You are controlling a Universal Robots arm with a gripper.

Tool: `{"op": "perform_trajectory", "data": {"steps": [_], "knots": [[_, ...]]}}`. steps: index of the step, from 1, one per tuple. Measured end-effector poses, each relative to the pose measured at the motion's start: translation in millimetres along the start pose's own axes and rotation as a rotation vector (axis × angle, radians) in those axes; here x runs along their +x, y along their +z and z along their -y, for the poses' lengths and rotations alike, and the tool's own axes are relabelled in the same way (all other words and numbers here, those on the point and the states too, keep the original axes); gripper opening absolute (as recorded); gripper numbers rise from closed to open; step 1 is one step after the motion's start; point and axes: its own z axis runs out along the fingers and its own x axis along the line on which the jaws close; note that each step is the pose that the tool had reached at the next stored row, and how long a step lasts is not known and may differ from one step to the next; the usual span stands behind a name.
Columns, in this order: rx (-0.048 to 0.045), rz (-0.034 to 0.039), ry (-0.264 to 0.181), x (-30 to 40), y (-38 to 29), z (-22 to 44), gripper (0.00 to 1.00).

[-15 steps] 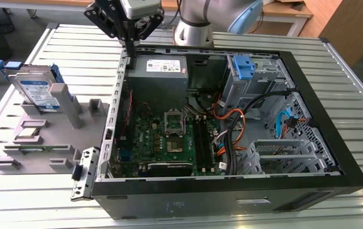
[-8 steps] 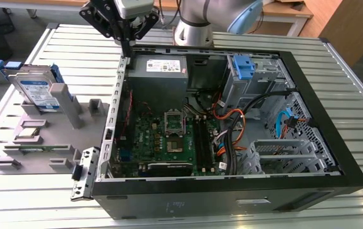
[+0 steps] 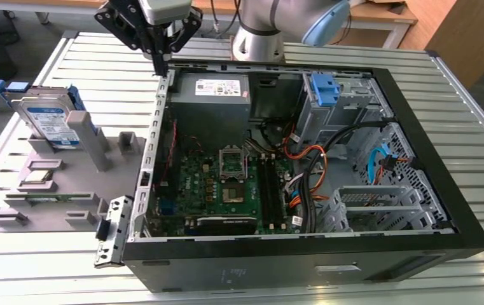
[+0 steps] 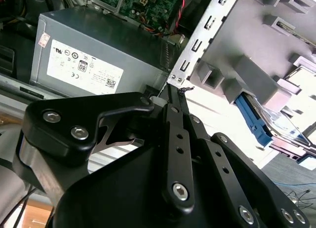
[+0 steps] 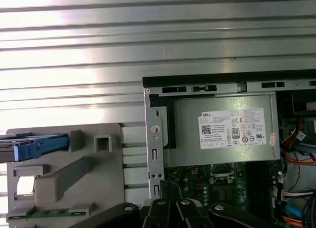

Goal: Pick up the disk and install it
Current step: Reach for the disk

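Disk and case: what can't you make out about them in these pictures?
- Disk: in the exterior view, partly hidden by the grey holder it stands in.
- Disk again: in the first wrist view, cut off by the picture edge.
- Case: in the second wrist view, its inside is mostly cut off by the picture edge.

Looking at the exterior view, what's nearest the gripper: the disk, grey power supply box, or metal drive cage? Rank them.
1. grey power supply box: in the case, beside the gripper.
2. disk: on the holder, exterior view's left.
3. metal drive cage: low, exterior view's right.
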Motion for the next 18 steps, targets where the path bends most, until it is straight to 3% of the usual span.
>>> {"op": "perform_trajectory", "data": {"steps": [9, 18], "knots": [[-0.0001, 0.0002, 0.0, 14.4, -0.4, 1.1, 0.1], [0.0, 0.0001, 0.0, 15.4, -0.4, 1.1, 0.1]]}}
